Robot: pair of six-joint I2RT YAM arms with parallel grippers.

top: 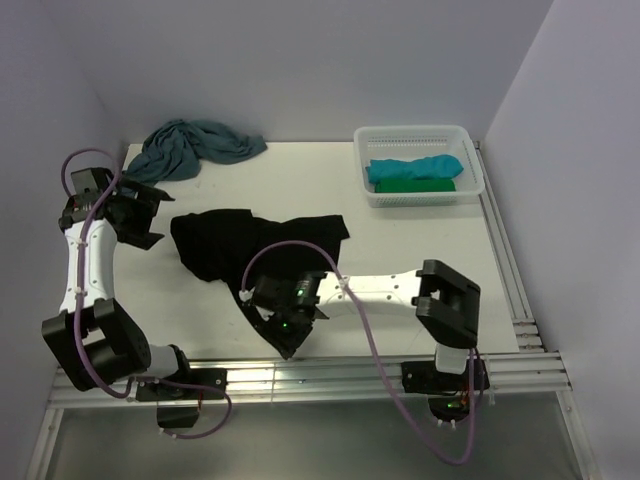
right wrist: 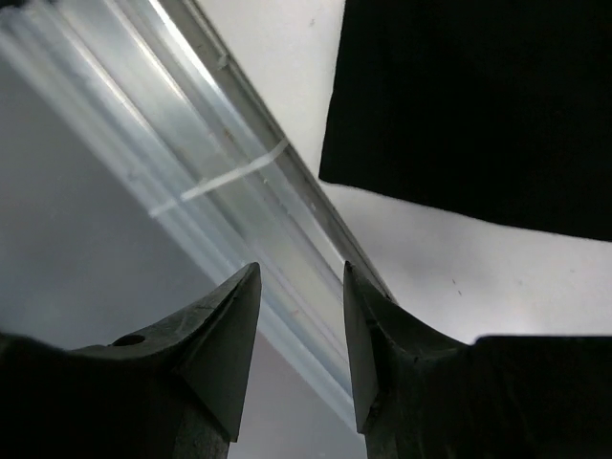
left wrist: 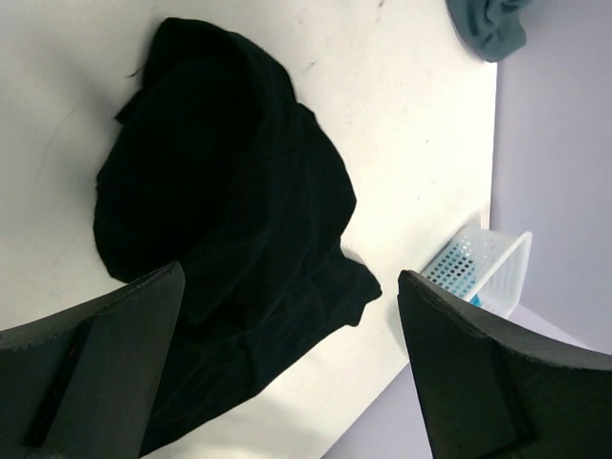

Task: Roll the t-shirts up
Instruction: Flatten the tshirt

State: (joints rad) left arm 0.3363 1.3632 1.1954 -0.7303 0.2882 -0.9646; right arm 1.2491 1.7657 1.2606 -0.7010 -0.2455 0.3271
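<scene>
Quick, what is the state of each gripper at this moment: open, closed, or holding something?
Left gripper: wide open, holding nothing.
Right gripper: partly open, holding nothing; the large black cloth t-shirt is not between its fingers.

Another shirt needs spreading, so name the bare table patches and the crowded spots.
Bare table: along the far edge between the dusty-blue shirt and the basket; and right of the black t-shirt, between basket and right arm. Crowded: the near edge, where that arm overlaps the t-shirt, and the left edge by the left end effector.
</scene>
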